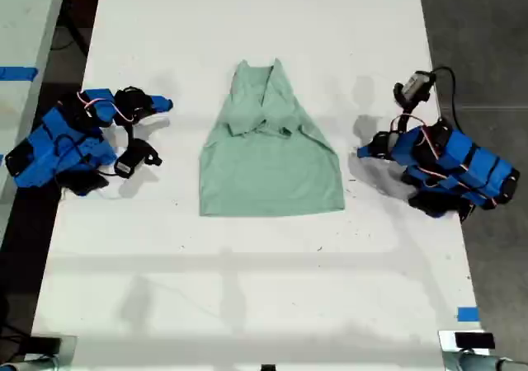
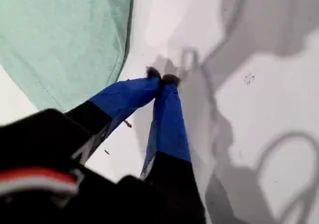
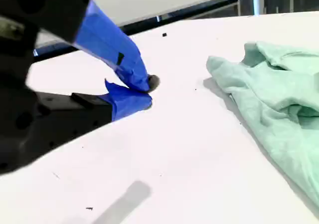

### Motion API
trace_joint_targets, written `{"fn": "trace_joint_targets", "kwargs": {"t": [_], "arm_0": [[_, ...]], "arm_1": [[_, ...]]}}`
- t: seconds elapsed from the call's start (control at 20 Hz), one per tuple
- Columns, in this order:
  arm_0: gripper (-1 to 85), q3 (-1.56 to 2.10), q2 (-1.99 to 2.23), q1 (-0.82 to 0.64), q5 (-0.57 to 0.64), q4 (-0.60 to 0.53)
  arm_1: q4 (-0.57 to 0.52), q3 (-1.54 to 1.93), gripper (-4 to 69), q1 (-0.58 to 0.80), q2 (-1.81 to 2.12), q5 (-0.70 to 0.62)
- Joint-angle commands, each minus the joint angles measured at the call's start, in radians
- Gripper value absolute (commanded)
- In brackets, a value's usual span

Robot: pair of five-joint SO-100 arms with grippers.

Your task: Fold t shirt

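Shirt status first: the t shirt (image 1: 271, 161) is lying mid-table on the white table (image 1: 247, 288), pale mint green, plain, a bit wrinkled; its wide straight hem faces the near edge in the exterior view and the top part is bunched and folded in on itself toward the far edge, so it narrows up there; nothing is touching it. My first gripper (image 2: 161, 78) is parked on the table at the exterior view's right (image 1: 364, 151), just beside the shirt's edge but clear of it; in the first wrist view the two blue fingers (image 2: 169, 124) meet at their dark tips with nothing between them, so it's closed on air, and the green cloth (image 2: 65, 40) sits off to one side of them. My second gripper (image 3: 144, 87) is over at the exterior view's left (image 1: 165, 104), well apart from the shirt; the second wrist view shows its blue jaws pinched together at the tips, also empty, with the crumpled end of the shirt (image 3: 274, 99) across bare table from it. Both blue arms are tucked low at their sides of the table.
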Motion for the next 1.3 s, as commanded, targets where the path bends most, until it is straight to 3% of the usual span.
{"fn": "trace_joint_targets", "kwargs": {"t": [0.0,0.2,0.35,0.55,0.85,0.9,0.95,1.0,1.25], "arm_0": [[-0.3,0.032,0.008,0.021,0.002,-0.014],[-0.3,0.032,0.008,0.021,0.003,-0.015],[-0.3,0.032,0.008,0.02,0.005,-0.015],[-0.3,0.032,0.008,0.02,0.005,-0.015],[-0.3,0.032,0.008,0.021,0.005,-0.015],[-0.3,0.032,0.008,0.023,0.005,-0.015],[-0.3,0.032,0.008,0.025,0.005,-0.015],[-0.3,0.032,0.008,0.026,0.005,-0.015],[-0.3,0.032,0.008,0.028,0.005,-0.015]], "arm_1": [[0.008,-0.012,1.2,0.012,-0.014,0.091],[0.044,-0.241,7.1,-0.061,-0.268,0.209],[0.012,-0.477,22.2,-0.141,-0.657,0.235],[-0.123,-0.6,29.6,-0.298,-1.014,0.324],[-0.407,-0.589,30.7,-0.471,-1.318,0.44],[-0.442,-0.589,27.9,-0.476,-1.358,0.439],[-0.451,-0.589,10.7,-0.476,-1.382,0.449],[-0.451,-0.581,-0.3,-0.474,-1.378,0.459],[-0.184,-0.606,-0.2,-0.376,-1.137,0.402]]}}
